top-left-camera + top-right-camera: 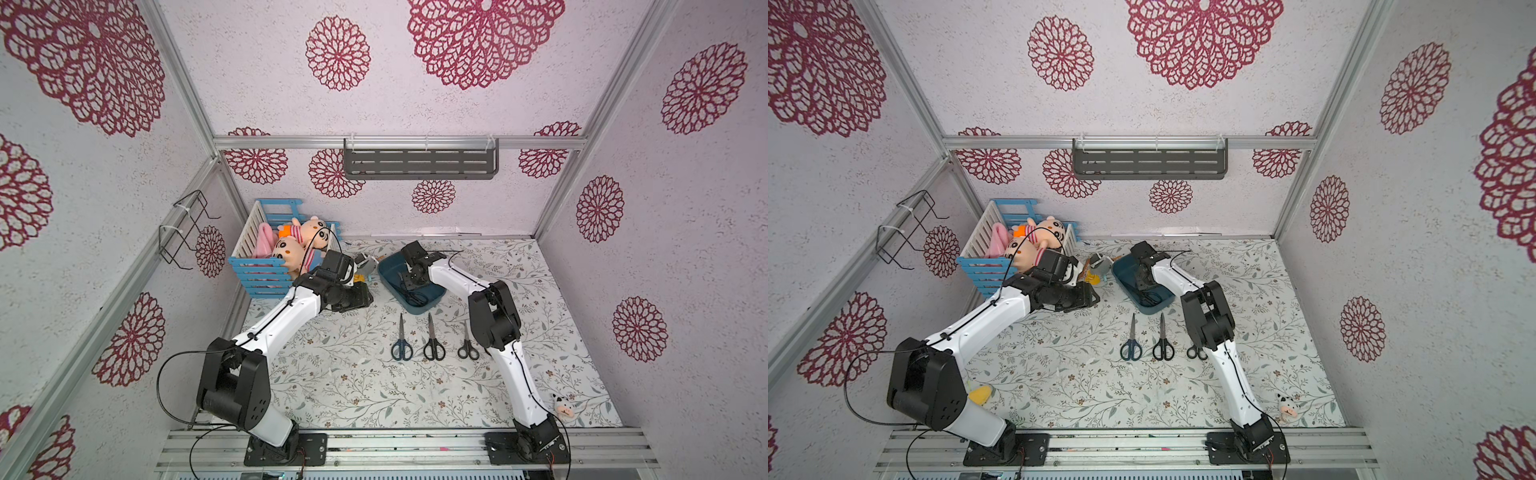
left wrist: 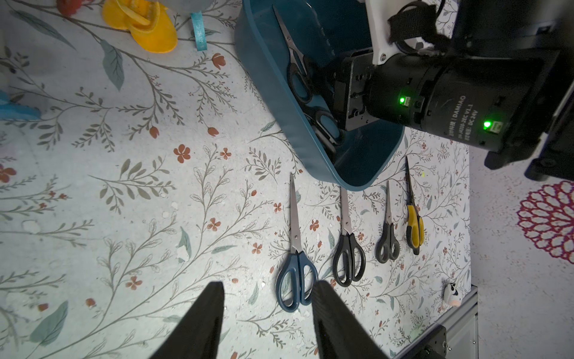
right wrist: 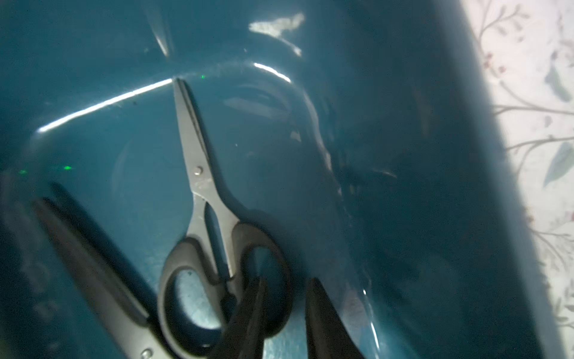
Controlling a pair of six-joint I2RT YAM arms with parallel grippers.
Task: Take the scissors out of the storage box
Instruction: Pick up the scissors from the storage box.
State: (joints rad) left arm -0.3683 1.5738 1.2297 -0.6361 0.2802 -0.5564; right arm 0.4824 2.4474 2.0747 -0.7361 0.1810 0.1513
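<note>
Teal plastic walls of the storage box (image 3: 403, 155) stand all around the right claw (image 3: 285, 289), which is down inside it. Just in front of this claw lie the black scissors (image 3: 205, 217). They are flat on the bottom of the box, with their tips pointing away from the claw. One finger (image 3: 248, 317) pokes into a handle ring. The other sits just outside that ring, so the ring's edge is between the two. The fingers are only a little apart, but it is hard to tell if they squeeze the ring or not. A second pair (image 3: 93, 264) lies in the box too, just beside the claw, and it looks blurry.

The left claw (image 2: 270, 283) is open and holds nothing. It hangs over the flowery worktop (image 2: 124, 217), outside the box and near its long wall. Four pairs lie side by side on the worktop, apart from each other, with their tips pointing toward the box. The blue scissors (image 2: 296, 273) are the nearest to the left claw. Next come the big black pair (image 2: 348, 258) and then the small black pair (image 2: 387, 245). The yellow-and-black pair (image 2: 414, 227) is the farthest from it. In both top views the right arm hides that last pair.

A blue and white crate (image 1: 253, 278) full of soft toys stands behind the left claw.
</note>
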